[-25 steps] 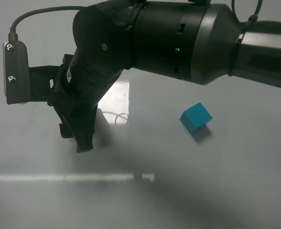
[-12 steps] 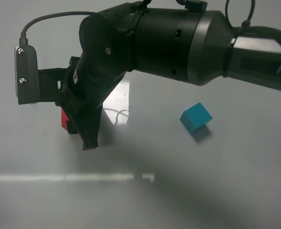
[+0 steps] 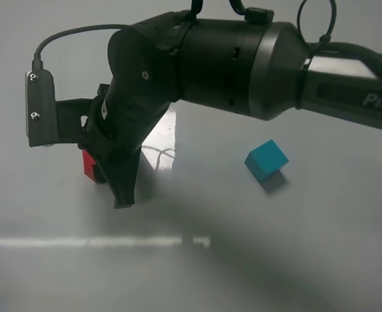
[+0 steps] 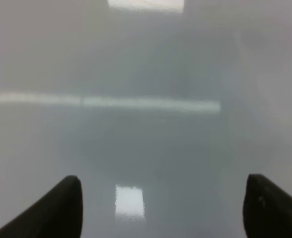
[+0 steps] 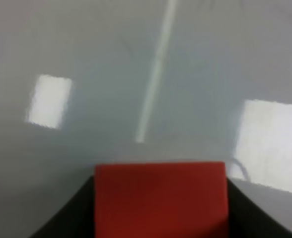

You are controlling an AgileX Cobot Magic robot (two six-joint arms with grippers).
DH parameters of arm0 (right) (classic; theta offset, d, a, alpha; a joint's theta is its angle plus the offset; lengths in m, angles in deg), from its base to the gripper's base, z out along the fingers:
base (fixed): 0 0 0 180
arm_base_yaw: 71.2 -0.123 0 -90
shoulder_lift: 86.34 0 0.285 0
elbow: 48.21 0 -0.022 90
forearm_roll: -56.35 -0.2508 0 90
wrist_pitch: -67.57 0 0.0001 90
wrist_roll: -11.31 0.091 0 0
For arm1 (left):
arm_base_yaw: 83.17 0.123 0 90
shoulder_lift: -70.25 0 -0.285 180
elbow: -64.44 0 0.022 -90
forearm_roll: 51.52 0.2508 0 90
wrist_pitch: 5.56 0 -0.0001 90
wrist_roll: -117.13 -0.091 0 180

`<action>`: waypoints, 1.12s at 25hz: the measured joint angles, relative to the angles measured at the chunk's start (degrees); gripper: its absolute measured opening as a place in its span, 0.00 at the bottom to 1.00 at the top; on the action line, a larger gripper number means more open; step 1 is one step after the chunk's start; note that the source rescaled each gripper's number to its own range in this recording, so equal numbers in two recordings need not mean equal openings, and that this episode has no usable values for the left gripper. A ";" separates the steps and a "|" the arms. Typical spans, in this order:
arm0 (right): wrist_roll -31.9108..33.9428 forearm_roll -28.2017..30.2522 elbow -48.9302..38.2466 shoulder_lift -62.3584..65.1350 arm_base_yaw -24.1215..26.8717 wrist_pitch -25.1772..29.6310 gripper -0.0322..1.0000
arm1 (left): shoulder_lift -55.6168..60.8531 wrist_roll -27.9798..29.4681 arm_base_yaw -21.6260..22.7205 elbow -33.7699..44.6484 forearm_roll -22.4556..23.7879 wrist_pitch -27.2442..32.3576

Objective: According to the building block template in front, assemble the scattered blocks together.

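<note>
Red cube [image 5: 161, 198]: I held it squeezed between the fingers of my right gripper [image 3: 110, 179]. The right wrist view showed its face filling the gap; the high view showed only a red corner behind my arm. Teal cube [image 3: 266, 160] lay on the table [image 3: 321, 260] well apart, visible from above alone. My left gripper [image 4: 163, 206] stood wide apart, holding nothing
</note>
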 joint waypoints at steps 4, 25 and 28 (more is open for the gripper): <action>0.18 0.00 0.06 0.00 0.00 0.10 0.04 | 0.00 0.00 0.00 0.00 0.00 0.00; 25.22 10.12 -1.28 21.48 6.11 4.94 0.04 | 0.00 0.00 0.00 0.00 0.00 0.00; 30.28 12.57 -4.37 25.59 9.01 5.92 0.04 | 0.00 0.00 0.00 0.00 0.00 0.00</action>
